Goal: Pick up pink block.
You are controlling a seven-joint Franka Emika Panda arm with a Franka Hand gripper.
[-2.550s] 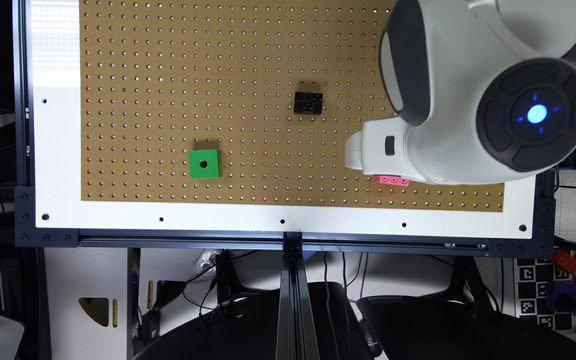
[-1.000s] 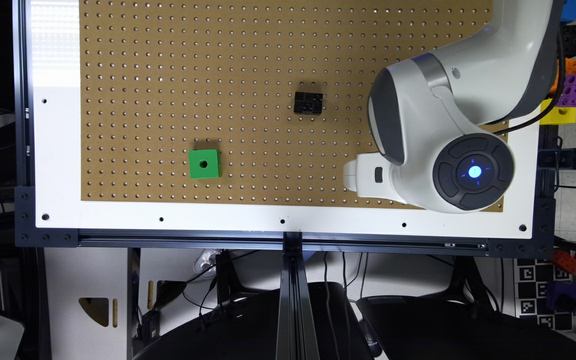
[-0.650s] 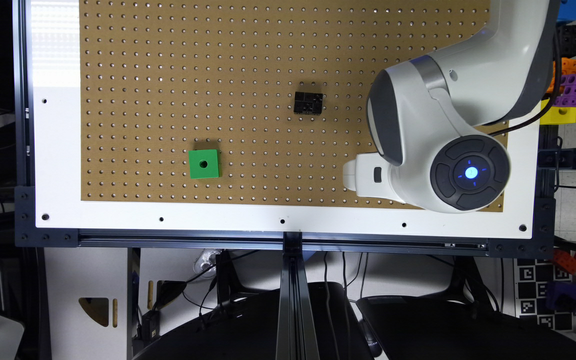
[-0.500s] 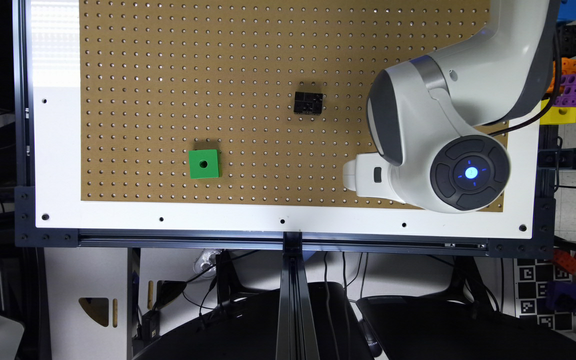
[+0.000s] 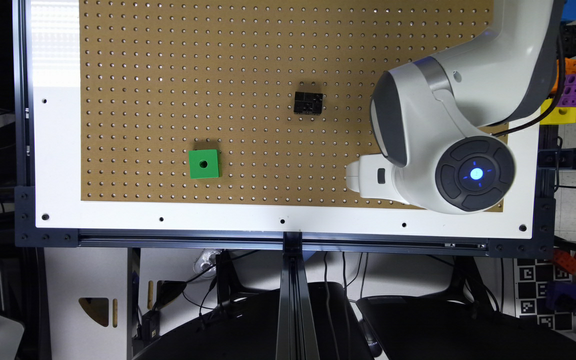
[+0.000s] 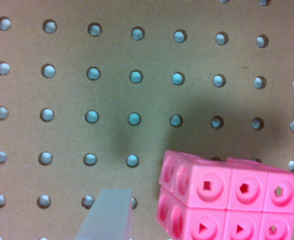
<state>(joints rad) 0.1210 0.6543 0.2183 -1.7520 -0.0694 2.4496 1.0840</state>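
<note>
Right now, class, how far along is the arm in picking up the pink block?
Done: the arm is over the brown pegboard and the gripper is down at the bright pink plastic holed block. In hand: one translucent finger stands beside the block with a gap, so no grasp yet. Left: close on it and lift.

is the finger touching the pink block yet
Apart. The wrist view shows bare pegboard between the translucent finger and the pink block.

Glare is seen on the desk's white border (image 5: 53, 60) in the exterior view. The wrist view is soft, and a broad shadow is cast beside the pink block (image 6: 227, 200).
</note>
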